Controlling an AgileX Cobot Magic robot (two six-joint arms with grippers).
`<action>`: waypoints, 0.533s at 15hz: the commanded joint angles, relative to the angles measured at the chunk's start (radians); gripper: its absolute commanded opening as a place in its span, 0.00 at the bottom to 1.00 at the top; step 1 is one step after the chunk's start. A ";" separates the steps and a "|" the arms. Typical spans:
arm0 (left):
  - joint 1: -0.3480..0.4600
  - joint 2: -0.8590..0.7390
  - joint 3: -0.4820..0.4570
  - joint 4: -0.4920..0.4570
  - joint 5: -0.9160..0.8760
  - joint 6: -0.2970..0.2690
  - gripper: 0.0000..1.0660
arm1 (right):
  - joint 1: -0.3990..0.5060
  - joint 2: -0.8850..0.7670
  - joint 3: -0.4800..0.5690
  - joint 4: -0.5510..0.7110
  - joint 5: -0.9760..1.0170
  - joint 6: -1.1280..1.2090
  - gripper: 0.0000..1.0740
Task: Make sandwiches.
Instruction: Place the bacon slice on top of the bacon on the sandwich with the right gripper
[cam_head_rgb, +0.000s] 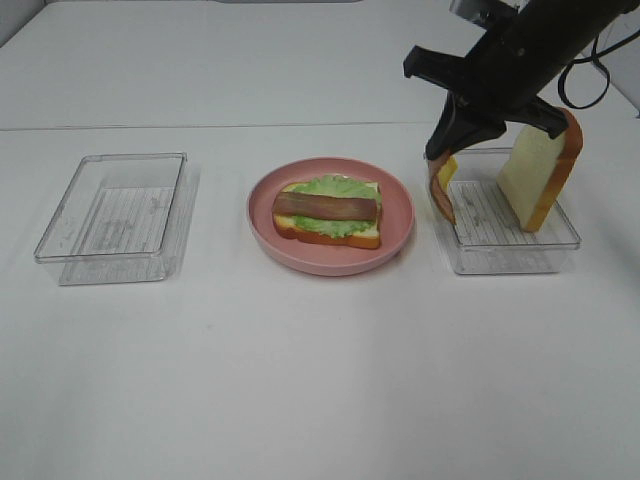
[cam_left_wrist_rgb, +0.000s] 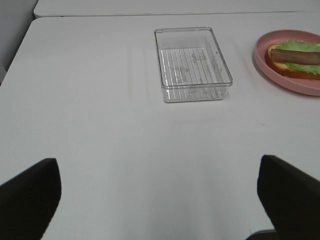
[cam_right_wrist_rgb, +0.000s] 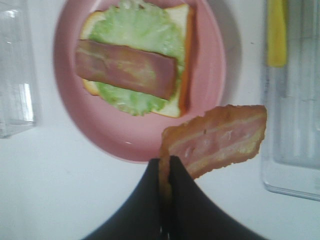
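Pink plate (cam_head_rgb: 330, 262), high view: mid-table between two clear trays. It carries a bread slice (cam_head_rgb: 300, 232), a lettuce leaf (cam_head_rgb: 335, 187) over that, and a meat strip (cam_head_rgb: 326, 206) lying flat on top.
Right gripper (cam_head_rgb: 436, 152), high view: above the plate-side edge of the right tray (cam_head_rgb: 510, 258), pinched on a second meat strip (cam_head_rgb: 440, 197) that hangs down.
Right tray contents: second bread slice (cam_head_rgb: 535, 175) leaning upright; cheese square (cam_head_rgb: 447, 170) on edge, just beside the hanging strip.
Left tray (cam_head_rgb: 110, 262): on the left, well apart from the plate.
Left gripper (cam_left_wrist_rgb: 160, 190), left wrist view: fingers (cam_left_wrist_rgb: 30, 195) spread wide with nothing between them, over bare table (cam_left_wrist_rgb: 100, 150); the left tray (cam_left_wrist_rgb: 192, 95) lies ahead.
Right gripper (cam_right_wrist_rgb: 165, 170), right wrist view: jaws closed tight on one end of the second meat strip (cam_right_wrist_rgb: 215, 140), which sticks out over the plate rim (cam_right_wrist_rgb: 140, 145); the stacked food sits beyond.
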 joint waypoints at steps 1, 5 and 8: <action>0.001 -0.023 0.002 -0.011 -0.010 0.000 0.94 | 0.030 -0.018 -0.029 0.080 -0.031 -0.055 0.00; -0.006 -0.023 0.002 -0.010 -0.010 0.000 0.94 | 0.155 0.047 -0.177 0.224 -0.123 -0.171 0.00; -0.006 -0.023 0.002 -0.010 -0.010 0.000 0.94 | 0.189 0.166 -0.291 0.292 -0.127 -0.209 0.00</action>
